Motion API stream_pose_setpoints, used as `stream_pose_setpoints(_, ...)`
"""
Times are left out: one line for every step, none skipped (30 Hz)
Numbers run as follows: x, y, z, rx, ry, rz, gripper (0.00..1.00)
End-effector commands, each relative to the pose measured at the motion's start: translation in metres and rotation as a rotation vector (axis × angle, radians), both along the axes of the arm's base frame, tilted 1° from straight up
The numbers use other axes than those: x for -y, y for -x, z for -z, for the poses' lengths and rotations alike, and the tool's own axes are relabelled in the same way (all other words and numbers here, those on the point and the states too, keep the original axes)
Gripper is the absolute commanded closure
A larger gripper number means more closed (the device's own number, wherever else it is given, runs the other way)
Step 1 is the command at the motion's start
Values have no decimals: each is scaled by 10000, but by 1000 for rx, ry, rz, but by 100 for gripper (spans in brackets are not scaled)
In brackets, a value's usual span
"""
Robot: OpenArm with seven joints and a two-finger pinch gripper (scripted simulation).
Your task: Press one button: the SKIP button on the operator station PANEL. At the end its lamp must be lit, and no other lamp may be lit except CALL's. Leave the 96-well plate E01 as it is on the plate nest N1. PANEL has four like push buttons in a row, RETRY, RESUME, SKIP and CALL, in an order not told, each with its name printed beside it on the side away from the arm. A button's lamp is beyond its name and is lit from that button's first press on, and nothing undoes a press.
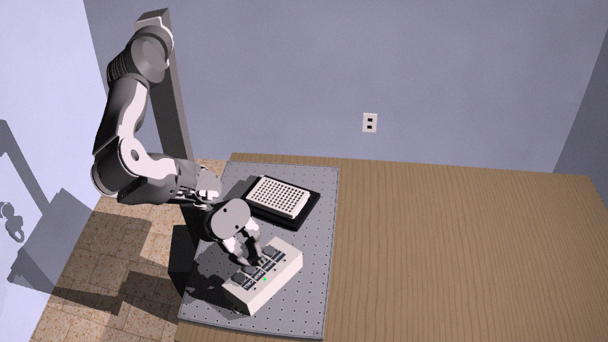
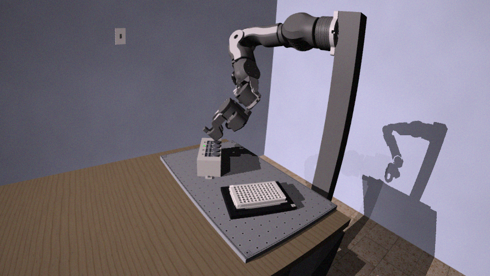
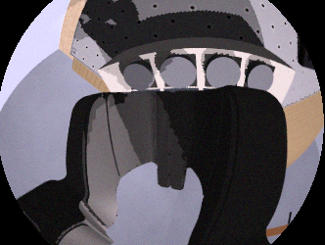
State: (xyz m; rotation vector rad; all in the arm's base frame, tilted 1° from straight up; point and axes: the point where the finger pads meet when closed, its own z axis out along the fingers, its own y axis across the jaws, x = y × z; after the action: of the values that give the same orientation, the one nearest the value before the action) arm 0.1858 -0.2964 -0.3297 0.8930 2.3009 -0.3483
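Observation:
The PANEL (image 1: 264,278) is a pale box on the grey perforated baseplate (image 1: 272,246), with four round dark buttons in a row. One green lamp (image 1: 264,279) is lit beyond the second name from the near end, which seems to read SKIP (image 1: 257,274). It also shows as a green dot in the exterior view (image 2: 204,145). No other lamp looks lit. My gripper (image 1: 256,258) (image 2: 215,138) is shut and empty, its tips just above the middle of the button row. The wrist view shows the four buttons (image 3: 198,72) beyond the dark fingers. Plate E01 (image 1: 278,196) lies flat on the black nest N1.
The baseplate sits at the left end of a wooden table (image 1: 446,255). The arm's dark mounting post (image 1: 172,101) stands at the left edge of the baseplate. The plate and nest also show nearer the camera in the exterior view (image 2: 257,194), apart from the panel (image 2: 210,159).

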Motion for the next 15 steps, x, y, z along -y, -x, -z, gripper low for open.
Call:
stream_pose_setpoints(1,10,7,-7,2,1,100)
stream_pose_setpoints(1,10,7,-7,2,1,100)
stream_pose_setpoints(1,10,7,-7,2,1,100)
stream_pose_setpoints(1,10,7,-7,2,1,100)
stream_pose_setpoints(1,10,7,-7,2,1,100)
stream_pose_setpoints(1,10,7,-7,2,1,100)
stream_pose_setpoints(1,10,7,-7,2,1,100)
stream_pose_setpoints(-2,17,8,-8,1,1,100)
stream_pose_setpoints(-5,23,10,-8,1,1,100)
stream_pose_setpoints(-8,30,12,-9,0,1,100)
stream_pose_setpoints(-12,36,14,-10,-1,2,100)
stream_pose_setpoints(-15,42,15,-10,-1,2,100)
stream_pose_setpoints(-15,42,15,-10,-1,2,100)
stream_pose_setpoints(-15,42,15,-10,-1,2,100)
stream_pose_setpoints(-15,42,15,-10,-1,2,100)
